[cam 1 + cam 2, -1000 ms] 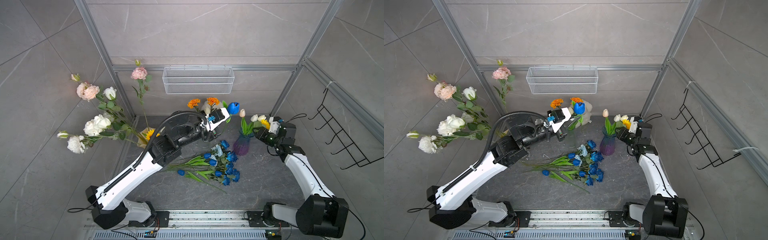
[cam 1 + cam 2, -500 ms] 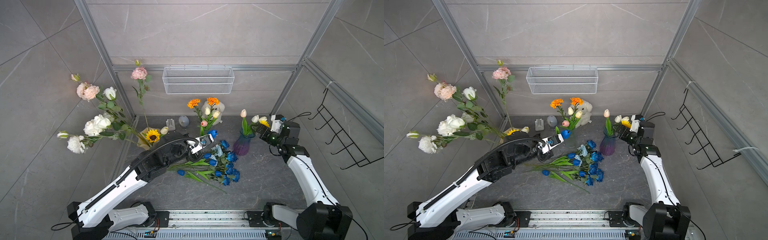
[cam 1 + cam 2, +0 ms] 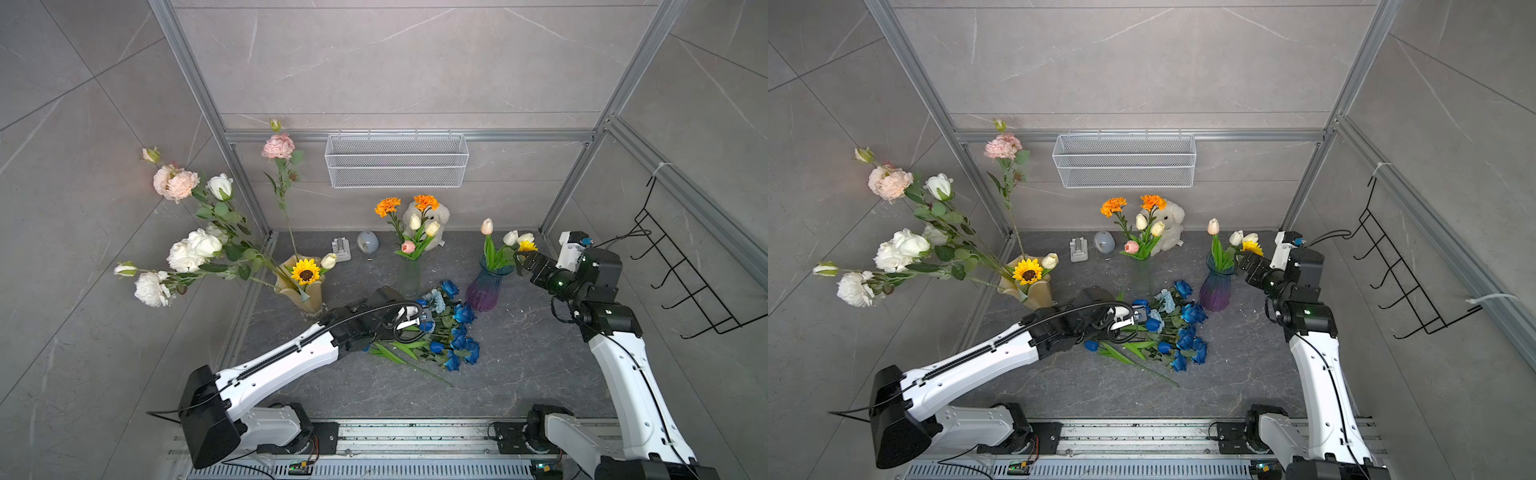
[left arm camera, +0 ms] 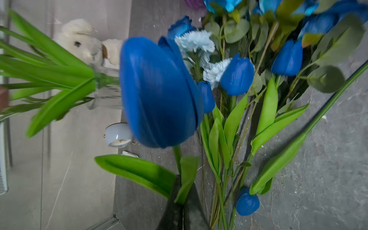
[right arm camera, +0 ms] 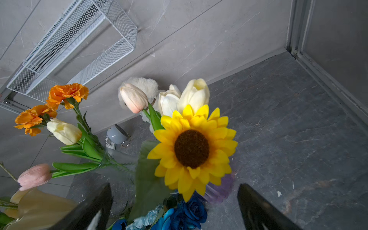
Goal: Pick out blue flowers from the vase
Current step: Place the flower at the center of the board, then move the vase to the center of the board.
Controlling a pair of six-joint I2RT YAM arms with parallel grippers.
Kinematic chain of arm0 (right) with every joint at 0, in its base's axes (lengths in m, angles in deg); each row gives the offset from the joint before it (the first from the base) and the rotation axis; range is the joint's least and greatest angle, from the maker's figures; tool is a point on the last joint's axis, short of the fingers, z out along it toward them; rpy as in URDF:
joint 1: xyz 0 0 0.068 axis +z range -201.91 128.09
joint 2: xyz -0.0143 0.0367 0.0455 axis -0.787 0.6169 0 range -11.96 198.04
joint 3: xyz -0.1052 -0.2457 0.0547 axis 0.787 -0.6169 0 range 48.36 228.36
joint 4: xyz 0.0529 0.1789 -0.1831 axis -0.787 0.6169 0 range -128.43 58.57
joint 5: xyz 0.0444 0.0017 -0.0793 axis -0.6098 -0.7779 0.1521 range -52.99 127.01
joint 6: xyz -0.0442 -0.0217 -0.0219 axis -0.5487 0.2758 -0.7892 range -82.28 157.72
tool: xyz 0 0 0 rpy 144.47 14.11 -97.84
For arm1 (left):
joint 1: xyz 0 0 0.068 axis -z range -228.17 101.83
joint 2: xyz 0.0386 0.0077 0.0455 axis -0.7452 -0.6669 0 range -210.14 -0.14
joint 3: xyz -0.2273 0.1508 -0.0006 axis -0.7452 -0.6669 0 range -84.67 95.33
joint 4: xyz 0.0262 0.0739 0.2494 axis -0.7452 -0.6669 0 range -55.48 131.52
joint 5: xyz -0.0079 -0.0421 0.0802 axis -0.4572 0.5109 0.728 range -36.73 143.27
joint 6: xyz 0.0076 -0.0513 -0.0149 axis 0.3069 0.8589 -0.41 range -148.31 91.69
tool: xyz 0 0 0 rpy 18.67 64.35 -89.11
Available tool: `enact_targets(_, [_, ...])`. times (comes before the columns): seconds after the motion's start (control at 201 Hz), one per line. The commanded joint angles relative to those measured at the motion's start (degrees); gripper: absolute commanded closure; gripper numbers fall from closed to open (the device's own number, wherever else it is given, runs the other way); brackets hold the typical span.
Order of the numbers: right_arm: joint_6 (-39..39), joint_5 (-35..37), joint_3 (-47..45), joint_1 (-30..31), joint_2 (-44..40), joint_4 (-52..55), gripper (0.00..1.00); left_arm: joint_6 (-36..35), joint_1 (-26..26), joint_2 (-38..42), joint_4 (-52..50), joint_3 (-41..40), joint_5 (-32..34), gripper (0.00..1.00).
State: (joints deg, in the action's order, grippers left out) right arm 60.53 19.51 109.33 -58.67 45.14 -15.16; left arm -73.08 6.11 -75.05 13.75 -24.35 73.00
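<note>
Your left jaws clench the blue tulip (image 4: 159,91) by its stem, bloom straight ahead above the table's (image 4: 328,159) blue pile (image 3: 463,313); right jaws gape wide.

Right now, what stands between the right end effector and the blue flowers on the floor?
The purple vase with its sunflower and tulips, seen in both top views.

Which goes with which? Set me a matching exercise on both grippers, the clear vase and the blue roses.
Things:
1. left gripper
2. right gripper
3. clear vase
4. blue roses

States:
A. open
B. holds orange carnations
C. shut on a blue tulip
D. lying on the table

Pairs: 1-C, 2-A, 3-B, 4-D
</note>
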Motion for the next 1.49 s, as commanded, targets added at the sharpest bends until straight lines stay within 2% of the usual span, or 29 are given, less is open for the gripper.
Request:
enact_targets(0.0, [-0.92,2.03,-0.06,0.11,-3.09,3.7,0.0,-3.99,-0.13,-2.04,6.71,-0.82,2.9,1.0])
enact_targets(0.279, [-1.62,1.85,-0.24,0.12,-7.94,8.44,0.01,-6.05,-0.32,-10.55,11.27,-0.5,3.04,1.0])
enact_targets(0.543, [-2.33,1.24,0.14,0.1,-10.75,12.45,0.0,-6.29,-0.64,-15.37,15.41,-0.64,4.15,1.0])
enact_targets(0.597, [-3.29,1.32,0.98,0.12,-11.04,14.34,0.0,-6.38,-0.73,-15.93,15.62,-0.33,4.19,0.82])
enact_targets(0.627, [-3.77,1.45,1.44,0.11,-11.18,15.51,0.0,-6.51,-0.75,-16.12,15.97,-0.29,4.25,0.76])
enact_targets(0.876, [-4.51,1.94,2.04,0.09,-12.77,19.07,0.0,-5.94,-1.38,-14.8,16.35,0.24,3.78,0.53])
enact_targets(0.946, [-4.69,1.84,2.6,0.11,-12.77,19.61,0.01,-5.33,-1.37,-13.55,16.21,0.15,3.57,0.49])
enact_targets(1.075, [-5.02,1.97,4.68,0.13,-12.3,20.74,0.0,-3.4,-1.47,-10.05,15.78,0.15,2.67,0.33])
enact_targets(1.309, [-5.41,1.63,7.47,0.12,-11.49,22.25,0.01,3.95,-2.3,-3.73,9.75,2.92,-0.41,0.3])
enact_targets(1.488, [-6.12,2.26,7.33,0.14,-11.49,23.2,0.01,11.35,-2.6,4.47,9.82,0.51,-1.43,0.24])
